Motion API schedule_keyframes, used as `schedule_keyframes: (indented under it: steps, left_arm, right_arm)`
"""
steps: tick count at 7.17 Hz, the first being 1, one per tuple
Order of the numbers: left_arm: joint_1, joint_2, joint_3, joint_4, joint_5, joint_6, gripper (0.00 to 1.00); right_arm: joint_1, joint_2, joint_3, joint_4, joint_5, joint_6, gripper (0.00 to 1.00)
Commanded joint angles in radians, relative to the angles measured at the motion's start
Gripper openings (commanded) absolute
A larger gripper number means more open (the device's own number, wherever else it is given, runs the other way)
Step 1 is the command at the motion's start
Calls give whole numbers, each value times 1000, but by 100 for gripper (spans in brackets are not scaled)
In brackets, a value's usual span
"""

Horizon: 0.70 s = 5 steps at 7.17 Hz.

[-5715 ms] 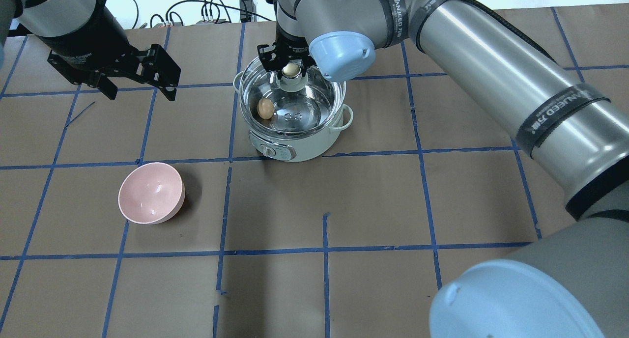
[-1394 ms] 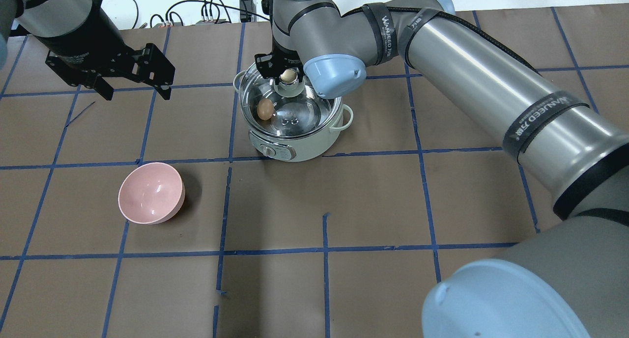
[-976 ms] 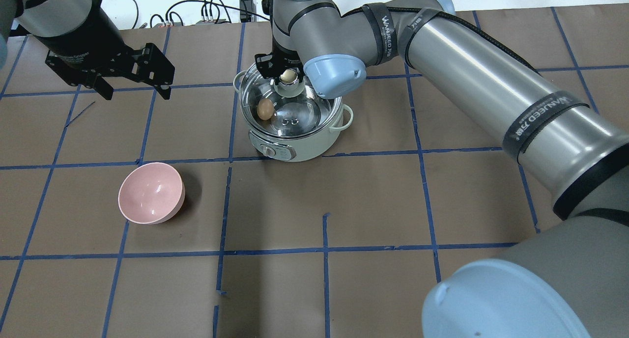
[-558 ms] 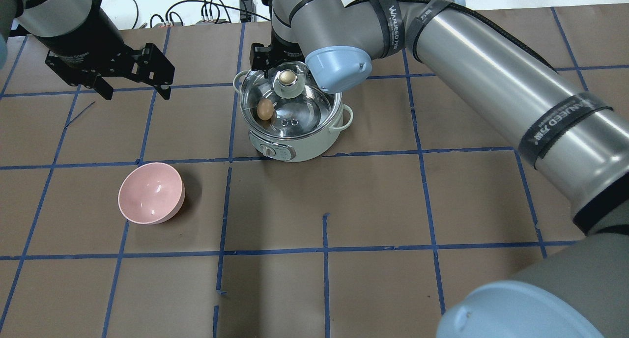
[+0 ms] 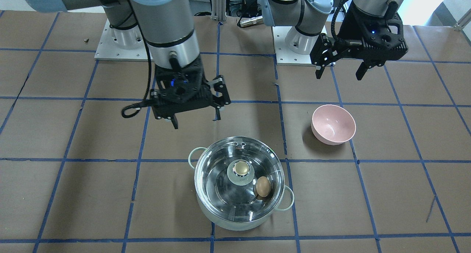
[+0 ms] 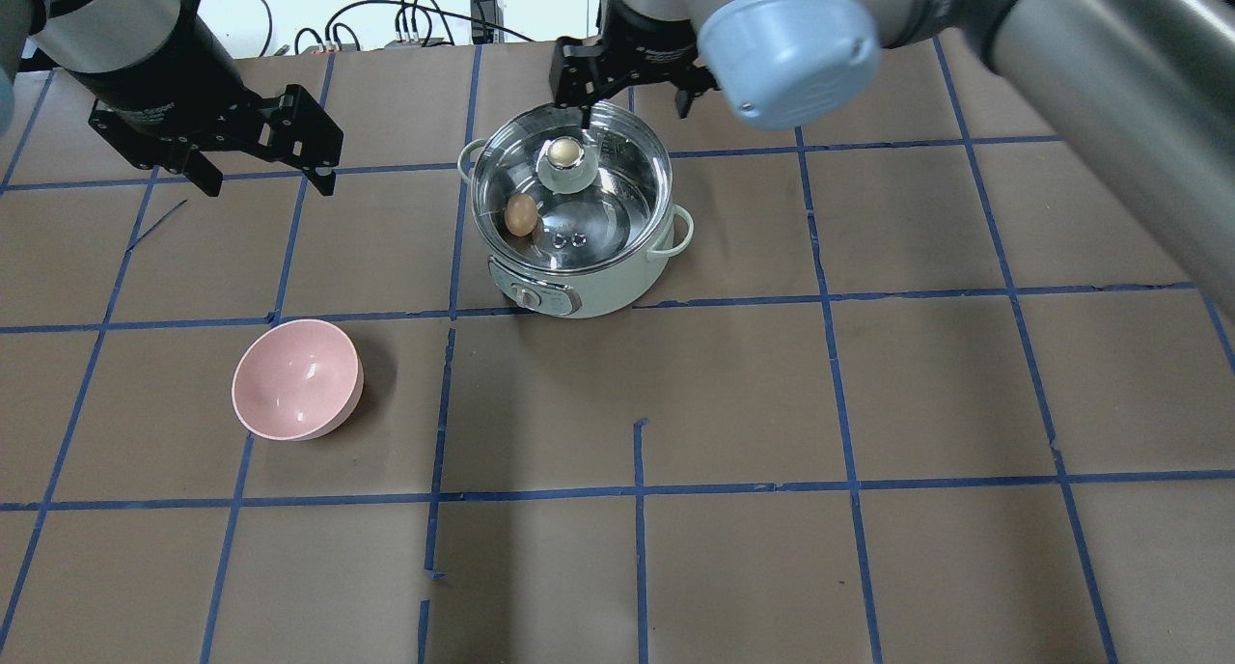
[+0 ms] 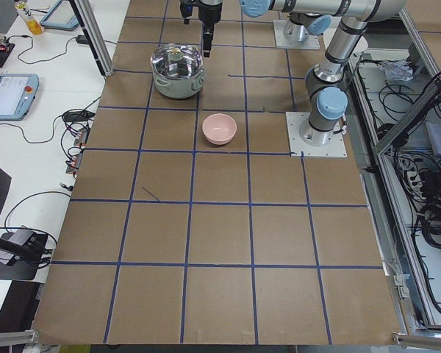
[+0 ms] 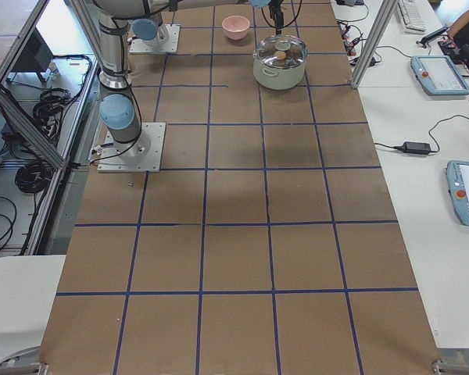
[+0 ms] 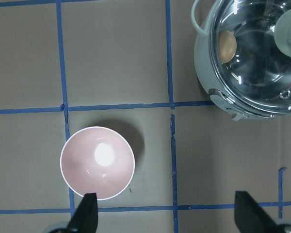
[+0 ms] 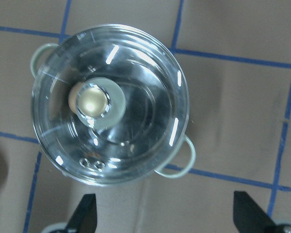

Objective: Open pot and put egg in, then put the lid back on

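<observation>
The mint-green pot point(image 6: 579, 292) stands at the back middle of the table, also in the front view point(image 5: 235, 220). The glass lid point(image 6: 603, 206) sits on it, gold-topped knob point(image 6: 565, 150) free. The tan egg point(image 6: 521, 214) lies inside the pot under the lid, seen in the front view point(image 5: 262, 186) and the left wrist view point(image 9: 227, 46). My right gripper point(image 6: 635, 99) is open and empty, raised above the pot's far rim. My left gripper point(image 6: 273, 183) is open and empty, off to the pot's left.
An empty pink bowl point(image 6: 296, 379) sits on the brown paper nearer me on the left, under the left wrist camera point(image 9: 97, 162). Blue tape lines grid the table. Cables lie past the far edge point(image 6: 425, 17).
My right gripper has opened off the lid's knob, then risen and drawn back toward the far side. The lid stays seated on the pot. The left arm has not moved.
</observation>
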Motion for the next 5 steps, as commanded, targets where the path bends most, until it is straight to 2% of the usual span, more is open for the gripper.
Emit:
schedule_keyframes:
  steps: [1,3,5]
  left_arm:
    - [-2,-1,-2,0,-2,-7,100]
    - [-3,-9,5,0,2,-3,100]
    - [-3,-9,3,0,0,-4,100]
  right_arm:
    - [-143,-181,195,86,-8,-95,100]
    - [-165,-211,212,109,-80,-89,100]
    - [-166,-208,203,112,-75,-66,100]
